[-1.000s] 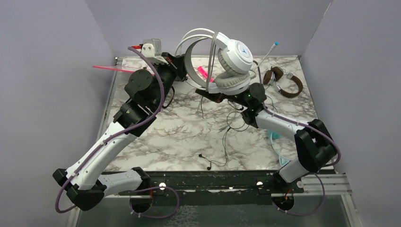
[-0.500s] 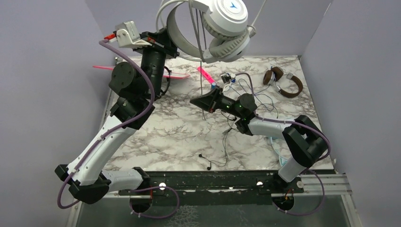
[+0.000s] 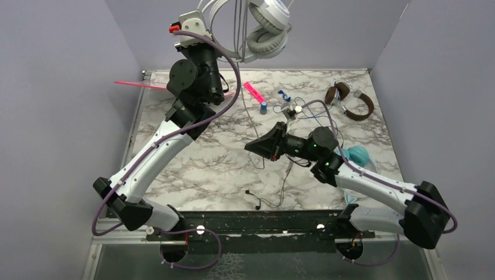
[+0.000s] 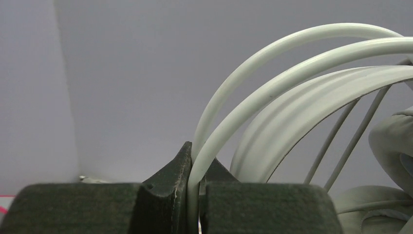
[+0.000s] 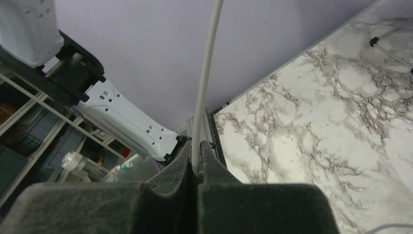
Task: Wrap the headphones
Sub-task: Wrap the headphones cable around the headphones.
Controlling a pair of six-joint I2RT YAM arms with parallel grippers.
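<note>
The white-grey headphones (image 3: 265, 23) hang high against the back wall, held by my left gripper (image 3: 215, 26), which is shut on a thin white headband wire (image 4: 214, 146). Their grey cord (image 3: 250, 111) runs down from the cups to my right gripper (image 3: 252, 146), which is shut on it (image 5: 202, 97) above the table's middle. The smaller brown headphones (image 3: 350, 102) lie at the back right. The teal headphones (image 3: 353, 156) lie at the right, partly hidden behind my right arm. The blue logo is hidden.
A pink marker (image 3: 251, 90) and a long pink strip (image 3: 140, 85) lie at the back of the marble table (image 3: 192, 169). A small blue-capped bottle (image 3: 264, 106) and tangled thin wires (image 3: 297, 108) lie behind my right gripper. A black cord (image 3: 268, 195) trails near the front edge.
My left gripper has lifted the white-grey headphones higher, up against the back wall. My right gripper has pulled back toward the front with the cord, drawing it taut.
</note>
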